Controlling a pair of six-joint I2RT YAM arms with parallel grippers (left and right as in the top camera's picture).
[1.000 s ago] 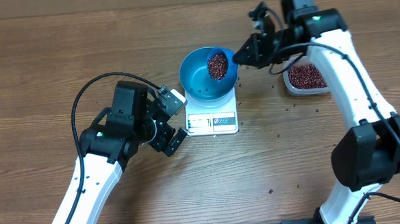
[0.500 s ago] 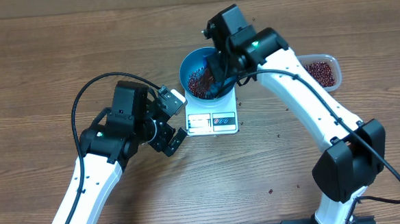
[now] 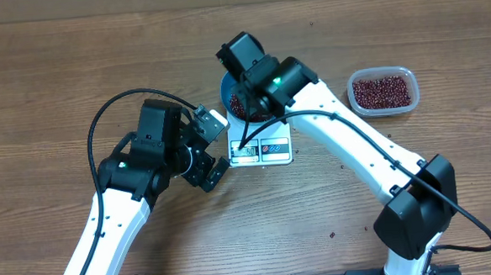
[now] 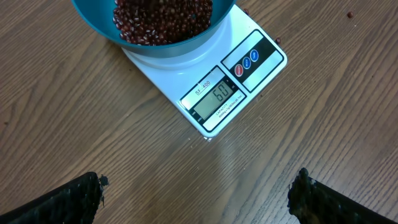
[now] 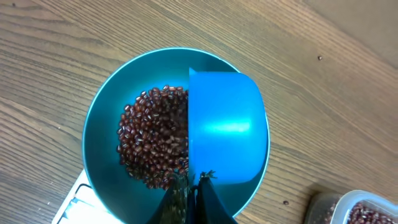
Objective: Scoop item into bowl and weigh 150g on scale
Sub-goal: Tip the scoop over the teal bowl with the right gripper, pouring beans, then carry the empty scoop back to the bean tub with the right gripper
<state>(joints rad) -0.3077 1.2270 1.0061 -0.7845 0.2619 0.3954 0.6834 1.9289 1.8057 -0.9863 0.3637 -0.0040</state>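
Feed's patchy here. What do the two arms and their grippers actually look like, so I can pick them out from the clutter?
The left arm and right arm both have smooth white links joined by black motor housings. A thin black cable loops off the left arm, and another runs along the right arm. A green light glows near the right wrist. The left gripper and right gripper both have black fingers.

**Readable text: scale only**

Left wrist view, mid-frame: the scale [image 4: 186, 71] has "SF-400" printed just above its display [image 4: 219, 95]. The display digits read 60; can't tell if there's a decimal point. The fine print under the display is too small to read. Symbols on the three round buttons [image 4: 247, 61], right of the display, are illegible. In the overhead view the scale markings are too small to read.
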